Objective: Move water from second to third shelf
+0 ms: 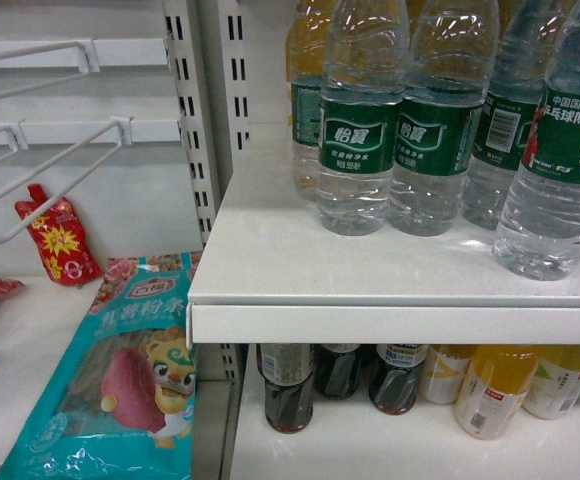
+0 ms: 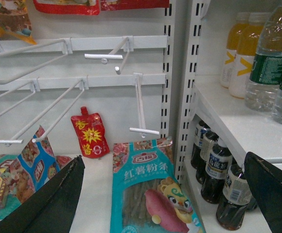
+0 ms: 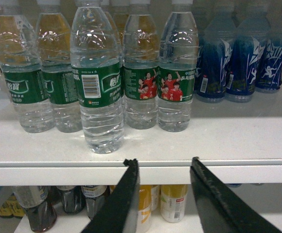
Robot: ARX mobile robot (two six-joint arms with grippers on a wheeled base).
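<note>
Several water bottles (image 3: 101, 92) standing upright in a cluster on a white shelf (image 3: 228, 141), clear plastic with green labels; the nearest one set a little forward of the row, barcode turned outward, close to the shelf's front edge. Behind and beside it, more of the same, two showing red figures on the label (image 3: 177, 87). Further right on the same shelf, blue bottles (image 3: 238, 63), well apart from the front bottle.

Right end effector (image 3: 163, 167) released, two dark fingers (image 3: 126, 194) spread apart, level with the shelf's front lip and below the bottles; front bottle up and to the left of the gap, not touched, not between the fingers.

Left end effector (image 2: 165, 194) also released, fingers wide, aimed at the neighbouring bay with wire hooks (image 2: 141, 107), a red pouch (image 2: 90, 136) and a teal snack bag (image 2: 148, 194); water bottles off to its upper right, well apart.

On the shelf below, dark cola bottles (image 1: 290, 395) and orange juice bottles (image 1: 495, 390)
</note>
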